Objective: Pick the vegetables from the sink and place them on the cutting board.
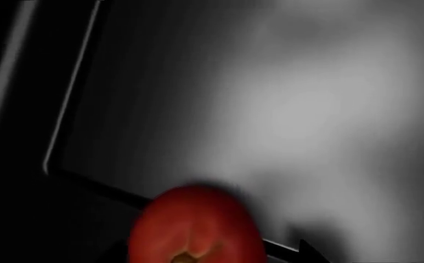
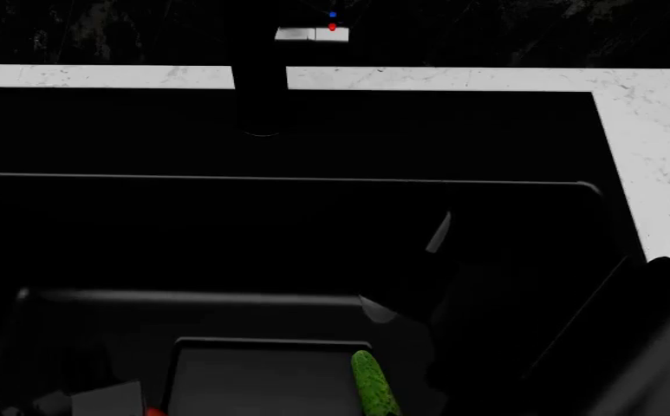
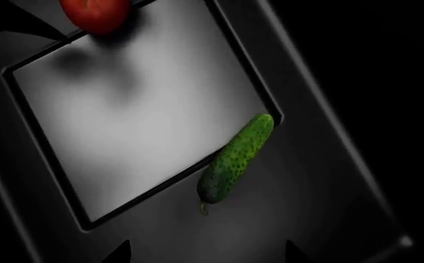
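So you've got the big black sink (image 2: 311, 130) filling pretty much the whole head view, with the white marble surface (image 2: 659, 147) wrapping its far edge and right side. The black faucet (image 2: 261, 100) stands at the far rim, a bit left of center. Down in the basin there's a recessed rectangular floor panel (image 3: 139, 104) with a raised lip, and it looks grey where the light hits it.

The cucumber (image 3: 235, 159) is lying flat on the sink bottom, along the right edge of that panel, with 1 end resting on the lip; in the head view it shows at the near edge, just right of center. The tomato (image 1: 197, 227) is on the near left side of the panel, close to its corner, well apart from the cucumber. Your left wrist camera is right on top of it, with the stem scar facing the lens.

The cutting board isn't in any of the 3 views.

Claws: the right claw (image 3: 204, 253) only shows 2 dark tips, spread apart with nothing between them, so it's released and hanging near the cucumber. On the left claw I honestly can't tell, only a dark sliver shows.
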Motion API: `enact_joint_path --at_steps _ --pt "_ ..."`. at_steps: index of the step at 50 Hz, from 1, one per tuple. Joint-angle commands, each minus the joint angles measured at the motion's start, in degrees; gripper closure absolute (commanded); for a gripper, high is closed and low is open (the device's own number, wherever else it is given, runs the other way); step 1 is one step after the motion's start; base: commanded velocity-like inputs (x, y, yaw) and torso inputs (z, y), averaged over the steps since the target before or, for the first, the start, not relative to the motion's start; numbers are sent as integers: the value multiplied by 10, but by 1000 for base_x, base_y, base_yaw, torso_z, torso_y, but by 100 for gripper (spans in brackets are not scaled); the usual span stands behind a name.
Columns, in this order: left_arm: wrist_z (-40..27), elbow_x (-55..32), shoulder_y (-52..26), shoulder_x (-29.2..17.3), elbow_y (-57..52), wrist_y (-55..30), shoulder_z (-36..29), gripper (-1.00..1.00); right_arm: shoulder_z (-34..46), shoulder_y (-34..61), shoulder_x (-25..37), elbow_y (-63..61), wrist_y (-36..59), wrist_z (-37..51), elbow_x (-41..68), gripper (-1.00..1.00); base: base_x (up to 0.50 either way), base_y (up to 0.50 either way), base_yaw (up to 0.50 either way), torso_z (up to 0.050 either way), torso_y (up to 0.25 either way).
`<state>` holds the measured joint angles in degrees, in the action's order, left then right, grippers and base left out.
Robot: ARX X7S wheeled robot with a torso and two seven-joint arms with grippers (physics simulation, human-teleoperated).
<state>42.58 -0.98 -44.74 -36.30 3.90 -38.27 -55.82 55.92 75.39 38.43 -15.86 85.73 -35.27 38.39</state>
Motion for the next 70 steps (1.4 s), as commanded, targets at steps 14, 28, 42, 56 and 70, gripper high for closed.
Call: enact_joint_path --at_steps 14,28,42,56,70 --pt "-13 26 11 27 46 37 2 100 -11 -1 -8 -6 3 3 -5 -100 0 0 0 0 0" --pt "-122 58 20 24 63 165 32 100 -4 7 -6 -7 4 11 5 -100 3 -2 -3 -1 -3" --pt "-156 32 26 4 -6 181 79 100 3 15 -7 0 -2 18 10 -100 0 0 0 0 0" --pt "-241 36 36 28 -44 156 123 100 -39 44 -103 98 41 108 84 -100 0 0 0 0 0" --pt "-268 42 48 33 -89 98 133 100 -47 45 -160 288 30 332 287 -100 0 0 0 0 0"
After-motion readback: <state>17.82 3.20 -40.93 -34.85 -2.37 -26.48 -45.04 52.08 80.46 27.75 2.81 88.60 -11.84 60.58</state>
